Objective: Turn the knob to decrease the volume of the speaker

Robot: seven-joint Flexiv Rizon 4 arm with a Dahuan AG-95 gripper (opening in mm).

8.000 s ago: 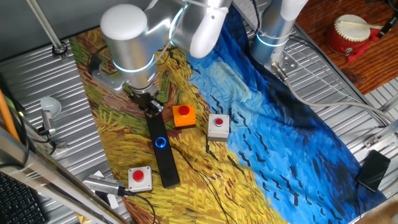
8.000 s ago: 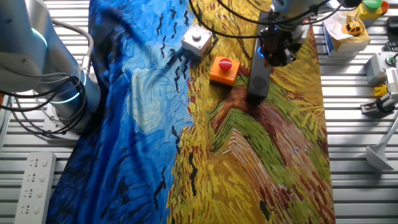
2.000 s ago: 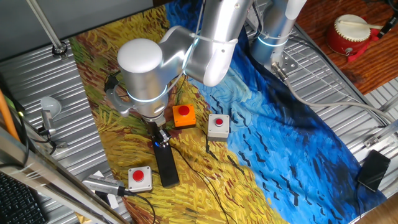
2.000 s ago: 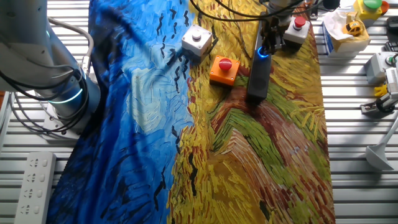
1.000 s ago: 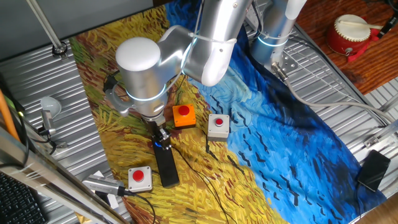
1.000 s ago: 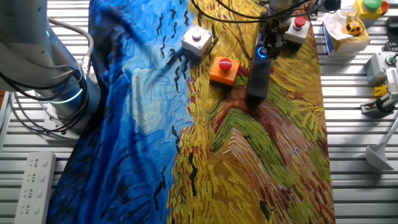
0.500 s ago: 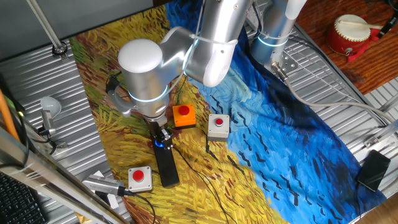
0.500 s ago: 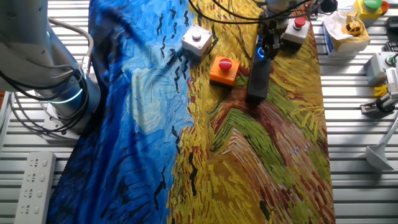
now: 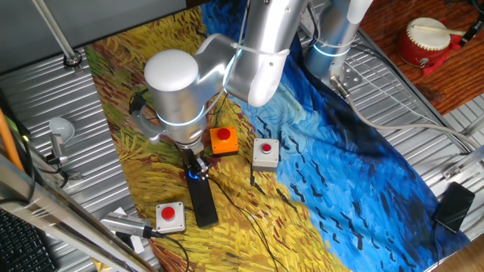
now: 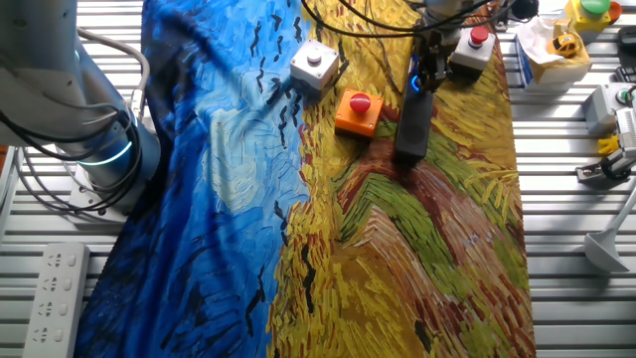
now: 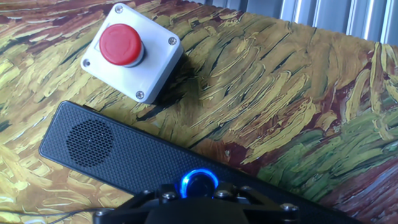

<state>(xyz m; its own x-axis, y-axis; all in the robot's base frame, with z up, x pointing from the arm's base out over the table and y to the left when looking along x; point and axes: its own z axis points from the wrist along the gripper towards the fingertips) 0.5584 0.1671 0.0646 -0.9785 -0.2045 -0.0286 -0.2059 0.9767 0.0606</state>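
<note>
Painted cloth (image 9: 355, 166) over slatted metal table (image 10: 576, 249). Gripper (image 9: 197, 168) down at knob (image 11: 199, 182) on speaker (image 11: 124, 152); finger spacing can't be judged.

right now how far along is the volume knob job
Done: the pincer has reached the speaker and sits at the blue-lit knob. In hand: its fingertips flank the knob, though actual contact is hidden at the frame's bottom edge. Left: the turn itself; nothing visible shows whether the volume has dropped.
</note>
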